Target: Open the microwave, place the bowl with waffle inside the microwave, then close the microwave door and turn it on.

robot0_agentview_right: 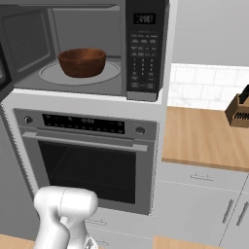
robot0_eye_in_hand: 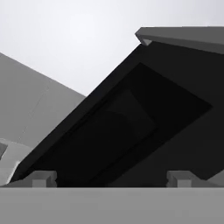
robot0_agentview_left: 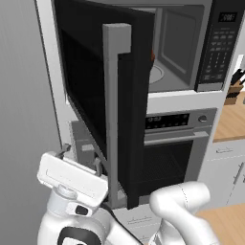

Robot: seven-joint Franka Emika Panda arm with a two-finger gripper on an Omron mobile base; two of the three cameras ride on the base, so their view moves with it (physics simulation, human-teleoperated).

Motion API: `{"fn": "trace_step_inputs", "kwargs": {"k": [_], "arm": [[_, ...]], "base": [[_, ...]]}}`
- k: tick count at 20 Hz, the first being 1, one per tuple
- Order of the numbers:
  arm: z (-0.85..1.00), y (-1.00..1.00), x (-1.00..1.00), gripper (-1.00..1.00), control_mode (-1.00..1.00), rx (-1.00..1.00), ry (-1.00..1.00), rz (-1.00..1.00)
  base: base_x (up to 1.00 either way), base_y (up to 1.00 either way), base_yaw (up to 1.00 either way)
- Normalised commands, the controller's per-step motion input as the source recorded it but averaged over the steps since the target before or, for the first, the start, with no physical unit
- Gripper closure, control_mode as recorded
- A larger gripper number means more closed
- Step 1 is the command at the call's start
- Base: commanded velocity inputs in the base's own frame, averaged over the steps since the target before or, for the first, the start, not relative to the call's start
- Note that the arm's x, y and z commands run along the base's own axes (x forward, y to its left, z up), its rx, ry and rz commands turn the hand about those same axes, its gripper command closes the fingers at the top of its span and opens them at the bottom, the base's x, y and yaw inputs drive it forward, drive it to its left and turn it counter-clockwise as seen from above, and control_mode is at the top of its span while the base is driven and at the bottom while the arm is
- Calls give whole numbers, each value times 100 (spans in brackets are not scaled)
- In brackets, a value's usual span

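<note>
No legible text — microwave display, keypad marks, oven panel readout too blurred to read.

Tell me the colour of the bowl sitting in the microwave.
Reddish-brown, wood-like; the bowl shows best in the right base view.

A silver-fronted oven with a dark glass door, a horizontal bar handle and a black control strip flanked by two knobs is seen built into the wall unit. To its right, a wooden countertop is laid over grey cabinets fitted with slim handles. A knife block is set on that countertop near the right edge. A white tiled backsplash is seen behind the countertop.
</note>
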Motion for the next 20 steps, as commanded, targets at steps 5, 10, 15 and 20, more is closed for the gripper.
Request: {"fn": "trace_step_inputs", "kwargs": {"k": [5, 10, 15, 20], "arm": [[29, -87, 0, -100, -100, 25, -8, 0], [11, -95, 0, -100, -100, 26, -11, 0], [2, -100, 0, -100, -100, 28, -14, 0], [4, -84, 12, -100, -100, 24, -9, 2]], "base": [[0, 0, 0], [0, 0, 0], [0, 0, 0], [0, 0, 0]]}}
